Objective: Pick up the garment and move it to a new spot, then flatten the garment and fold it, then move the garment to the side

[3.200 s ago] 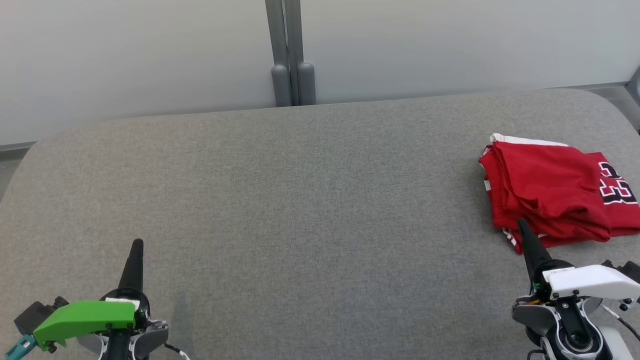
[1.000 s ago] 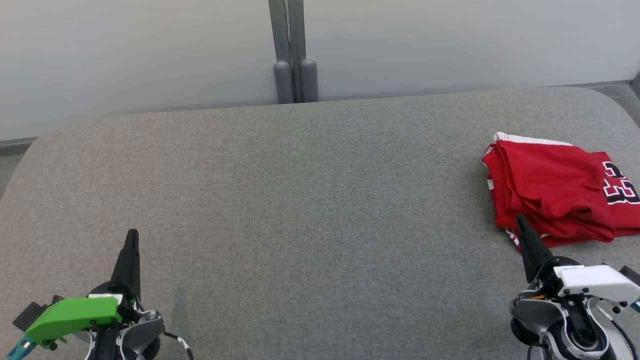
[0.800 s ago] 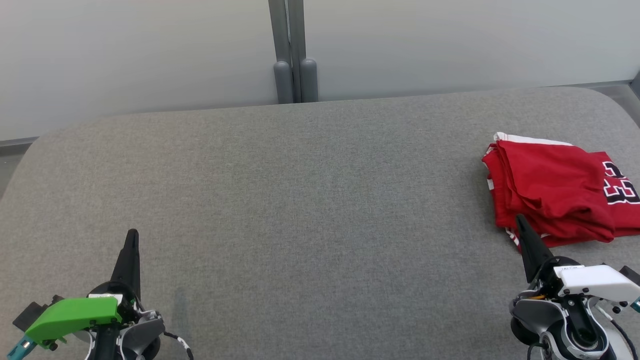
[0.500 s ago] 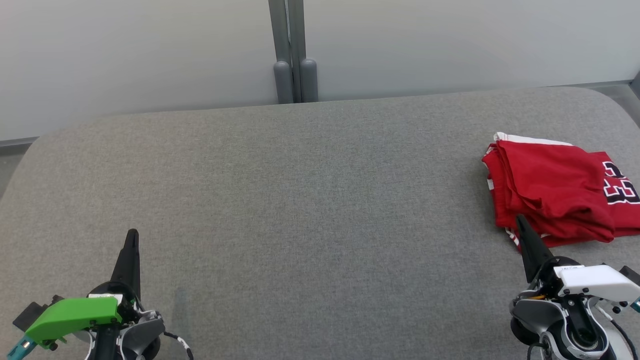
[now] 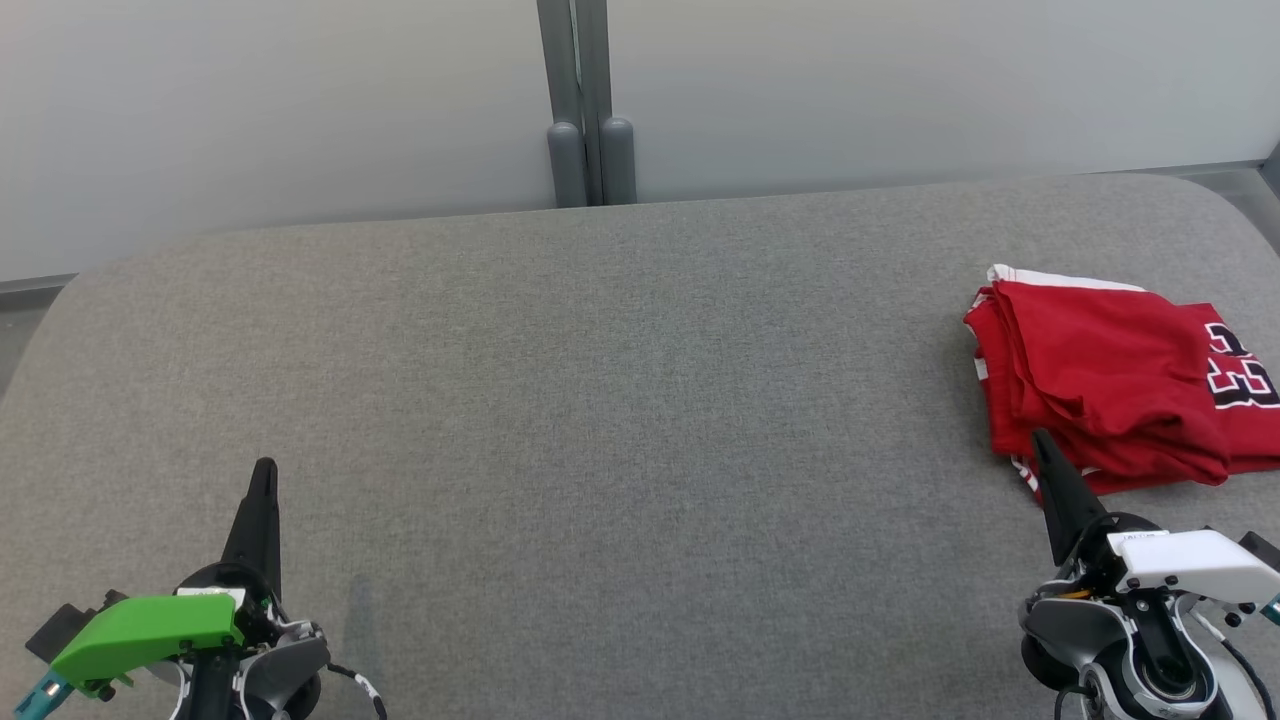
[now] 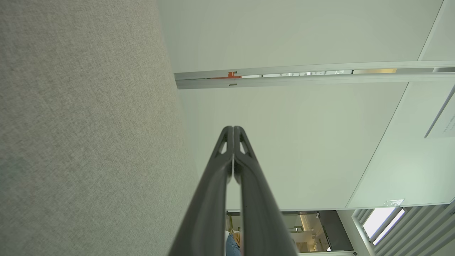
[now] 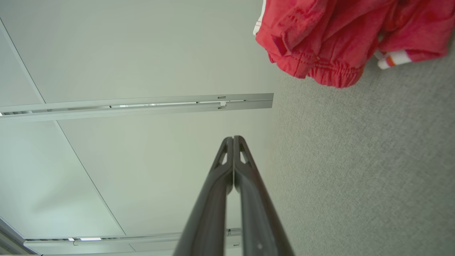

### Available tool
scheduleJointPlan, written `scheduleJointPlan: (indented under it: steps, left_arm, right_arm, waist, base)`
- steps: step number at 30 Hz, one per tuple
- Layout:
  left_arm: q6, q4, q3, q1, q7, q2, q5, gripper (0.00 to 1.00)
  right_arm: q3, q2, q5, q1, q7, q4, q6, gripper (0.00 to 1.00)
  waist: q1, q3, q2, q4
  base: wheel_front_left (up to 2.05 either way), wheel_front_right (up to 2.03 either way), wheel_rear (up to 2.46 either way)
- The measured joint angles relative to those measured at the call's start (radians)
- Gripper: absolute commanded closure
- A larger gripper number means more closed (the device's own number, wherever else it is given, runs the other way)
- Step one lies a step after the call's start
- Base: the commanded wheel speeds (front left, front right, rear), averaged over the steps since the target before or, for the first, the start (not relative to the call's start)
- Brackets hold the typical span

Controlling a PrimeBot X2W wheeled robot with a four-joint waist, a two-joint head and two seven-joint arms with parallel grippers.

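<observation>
1. Over the last second nothing has moved. The folded red garment [image 5: 1100, 370], printed 23, lies at 3 o'clock on the grey fabric surface [image 5: 600, 400].
2. The left gripper [image 5: 263, 475] at 7 o'clock and the right gripper [image 5: 1042, 450] at 5 o'clock stay parked, each with its fingers pressed together on nothing.
3. With the garment folded and set aside and both arms idle, the task looks finished.

An office-like room — ahead of the left gripper [image 5: 263, 468], past the grey fabric-covered table [image 5: 640, 400], stand pale partition panels [image 5: 900, 90] joined by a grey metal post [image 5: 585, 100]; its wrist view shows slatted blinds [image 6: 421, 234] and a posted notice [image 6: 445, 124] to its right.
</observation>
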Motion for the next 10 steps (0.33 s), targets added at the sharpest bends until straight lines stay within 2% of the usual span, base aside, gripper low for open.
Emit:
scheduleJointPlan:
  steps: [10]
  left_arm:
    - [0.0, 0.0, 0.0, 0.0, 0.0, 0.0, 0.0, 1.0]
  right_arm:
    - [0.0, 0.0, 0.0, 0.0, 0.0, 0.0, 0.0, 1.0]
  waist:
    - [0.0, 0.0, 0.0, 0.0]
  base:
    - [0.0, 0.0, 0.0]
